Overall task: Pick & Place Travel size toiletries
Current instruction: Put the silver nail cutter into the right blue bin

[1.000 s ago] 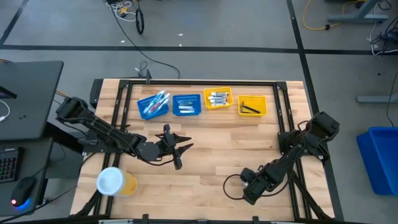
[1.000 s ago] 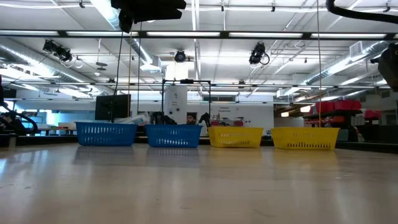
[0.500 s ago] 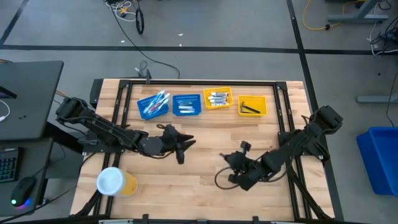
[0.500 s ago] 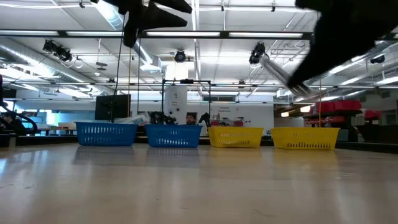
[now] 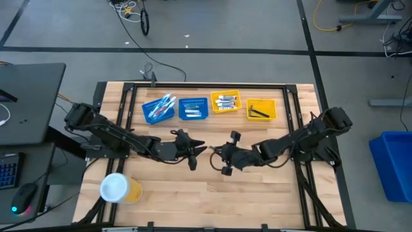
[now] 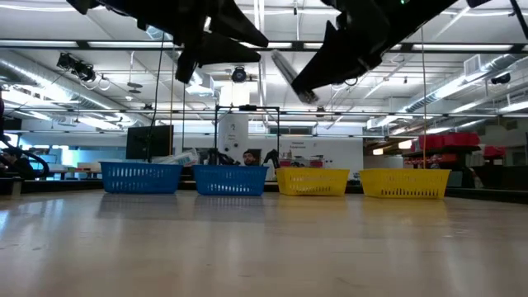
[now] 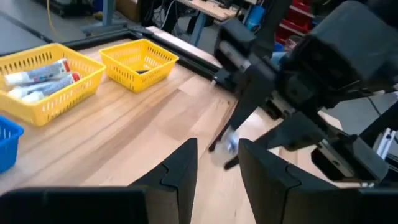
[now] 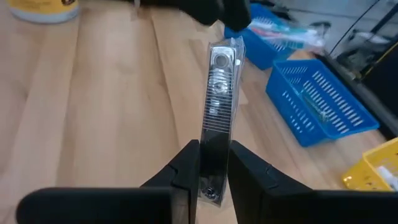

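Note:
My right gripper [image 8: 213, 149] is shut on a slim silvery item in a clear wrapper [image 8: 217, 87], held over the middle of the table [image 5: 223, 158]. In the low view the item [image 6: 293, 76] slants out of the gripper high above the tabletop. My left gripper [image 7: 217, 155] stands open just left of it [image 5: 195, 153], pointing at the item, with nothing between its fingers. Toothbrushes lie in a blue tray [image 5: 159, 108], and small tubes lie in the first yellow tray [image 5: 225, 102]. My right gripper pinches the wrapped silvery item between its two fingers at the item's near end [image 8: 212, 171]. The item runs on along the fingers and sticks out well past their tips. It is lifted clear of the table.
Four small trays stand in a row along the far edge: two blue [image 5: 193, 108] and two yellow, the right one [image 5: 261, 110] holding a dark item. A yellow tub with a white lid [image 5: 119, 189] stands at the near left corner. Bare wood lies below both grippers.
My right gripper has swung from the near right of the table up and toward the middle, rolling its wrist, carrying the silvery item to just in front of my left gripper. My left gripper has drifted a little toward the right and rolled somewhat.

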